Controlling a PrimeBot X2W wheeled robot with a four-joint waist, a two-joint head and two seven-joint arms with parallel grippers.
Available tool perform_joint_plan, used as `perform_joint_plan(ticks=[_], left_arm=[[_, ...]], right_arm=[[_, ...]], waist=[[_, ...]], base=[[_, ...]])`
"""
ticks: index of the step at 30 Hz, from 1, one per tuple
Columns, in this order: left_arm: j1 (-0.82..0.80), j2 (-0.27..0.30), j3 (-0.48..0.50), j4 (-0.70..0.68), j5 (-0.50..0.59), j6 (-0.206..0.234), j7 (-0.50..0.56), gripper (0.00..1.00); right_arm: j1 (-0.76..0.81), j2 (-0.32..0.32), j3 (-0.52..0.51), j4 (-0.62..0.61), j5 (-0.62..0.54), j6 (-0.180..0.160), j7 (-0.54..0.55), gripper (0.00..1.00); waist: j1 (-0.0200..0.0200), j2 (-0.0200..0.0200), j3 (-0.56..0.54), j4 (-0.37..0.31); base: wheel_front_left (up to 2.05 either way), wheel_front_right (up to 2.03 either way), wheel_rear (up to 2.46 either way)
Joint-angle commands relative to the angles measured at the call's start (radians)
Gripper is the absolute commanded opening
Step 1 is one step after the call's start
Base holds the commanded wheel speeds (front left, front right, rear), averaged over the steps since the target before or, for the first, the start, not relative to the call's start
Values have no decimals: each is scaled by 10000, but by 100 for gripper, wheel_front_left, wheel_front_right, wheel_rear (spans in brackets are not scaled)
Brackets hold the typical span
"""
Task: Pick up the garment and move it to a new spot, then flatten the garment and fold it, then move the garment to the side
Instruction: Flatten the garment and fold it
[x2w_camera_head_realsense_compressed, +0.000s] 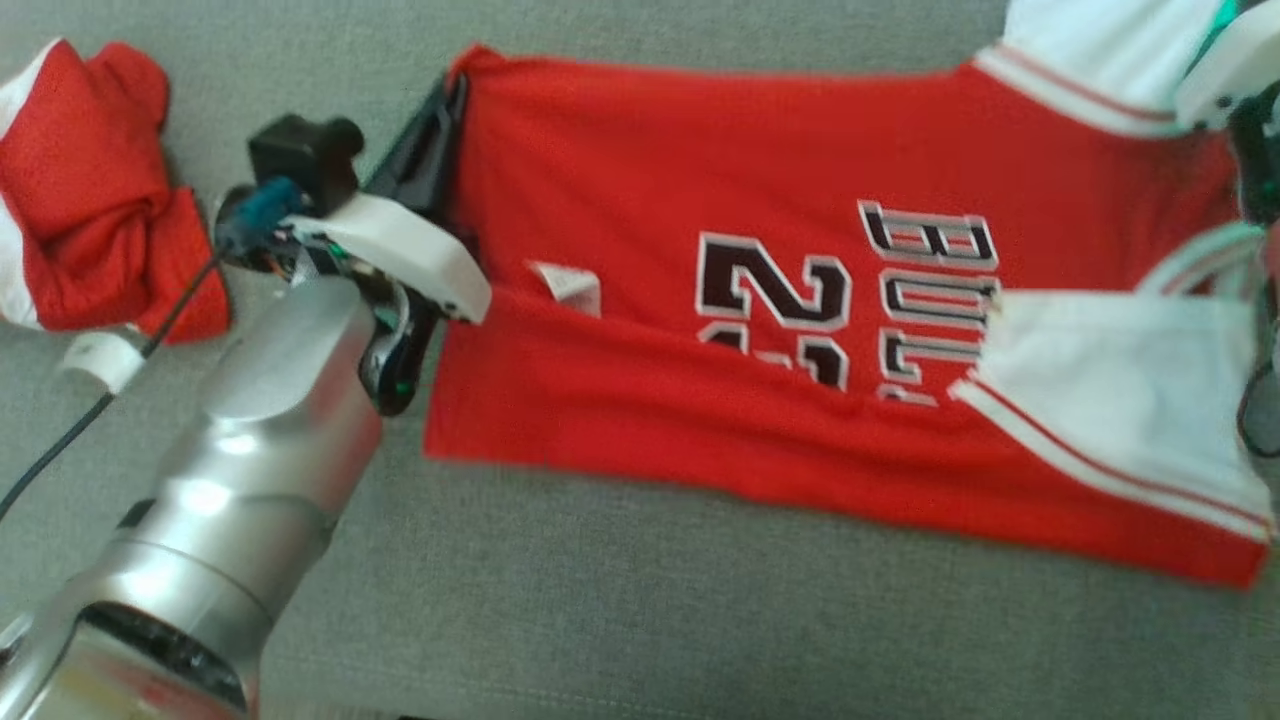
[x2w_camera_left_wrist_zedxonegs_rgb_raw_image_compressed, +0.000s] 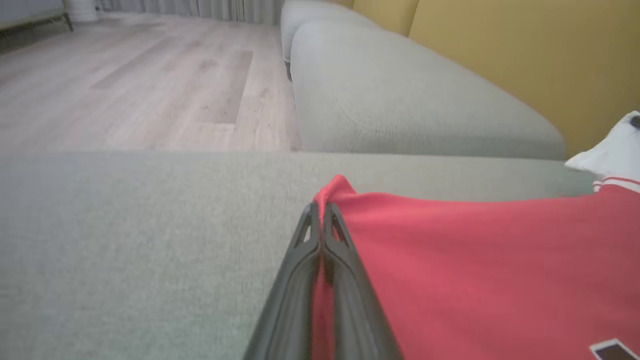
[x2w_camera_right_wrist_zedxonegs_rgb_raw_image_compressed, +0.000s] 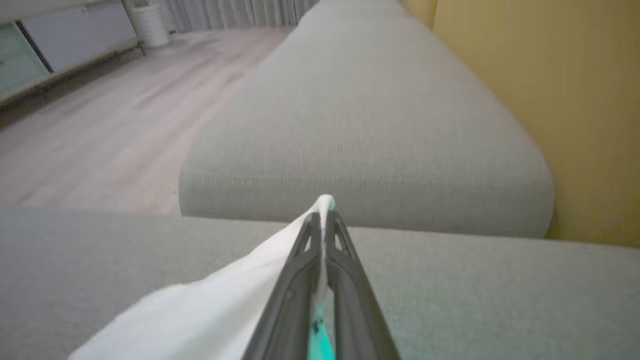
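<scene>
Fingers of the left pincer (x2w_camera_left_wrist_zedxonegs_rgb_raw_image_compressed: 321, 212) are pressed together on the corner of the red jersey (x2w_camera_left_wrist_zedxonegs_rgb_raw_image_compressed: 475, 260), with a strip of red cloth showing between them down their length. In the head view this pincer (x2w_camera_head_realsense_compressed: 452, 95) grips the jersey's (x2w_camera_head_realsense_compressed: 640, 180) upper left corner, its silver forearm (x2w_camera_head_realsense_compressed: 250, 460) rising from the lower left. The right pincer (x2w_camera_right_wrist_zedxonegs_rgb_raw_image_compressed: 324, 216) is likewise closed tight, clamped on a peak of the jersey's white cloth (x2w_camera_right_wrist_zedxonegs_rgb_raw_image_compressed: 200, 315) that trails away toward the lower left of its view.

Between the two grips the jersey lies spread across the grey cushion (x2w_camera_head_realsense_compressed: 640, 600), hem end toward the robot's left and white shoulder panels (x2w_camera_head_realsense_compressed: 1110, 360) toward its right. Black digits (x2w_camera_head_realsense_compressed: 770, 290) and lettering (x2w_camera_head_realsense_compressed: 930, 240) face up, their lower parts covered by a fold of red cloth. A small white tag (x2w_camera_head_realsense_compressed: 568, 285) lies at that fold's edge.

Well apart from the hem, a second red and white garment (x2w_camera_head_realsense_compressed: 90, 190) lies crumpled at the far left. Beyond the seat are another grey cushion (x2w_camera_left_wrist_zedxonegs_rgb_raw_image_compressed: 400, 100), pale wood floor (x2w_camera_left_wrist_zedxonegs_rgb_raw_image_compressed: 125, 85) and yellow back cushions.
</scene>
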Motion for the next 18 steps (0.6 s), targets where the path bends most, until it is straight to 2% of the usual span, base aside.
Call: perform_joint_plan(ticks=[1,4,9,13,18], left_arm=[[-87,512,589,-364,208,151,-121,0],[484,603,1310,-966,669,378,-122,0],[1812,694,2341,-1790,1619,655,-122,0],[3084,700,3198,-2414,2430,827,-123,0],[4723,503,4496,-3214,3307,926,-123,0]], right_arm=[[-291,13,63,-385,-62,-9,-405,0],[-73,210,200,-508,69,-9,-1129,0],[924,508,747,-1177,841,-9,-1600,0],[2442,490,1236,-2306,1831,-9,-1688,0],[4967,221,1279,-4299,2941,-9,-1698,0]], waist=[[-1,0,-156,-106],[-1,0,-417,-311],[-1,0,-959,-736],[-1,0,-1526,-1094],[-1,0,-2159,-1469]], base=[[0,0,0],[0,0,0],[0,0,0],[0,0,0],[0,0,0]])
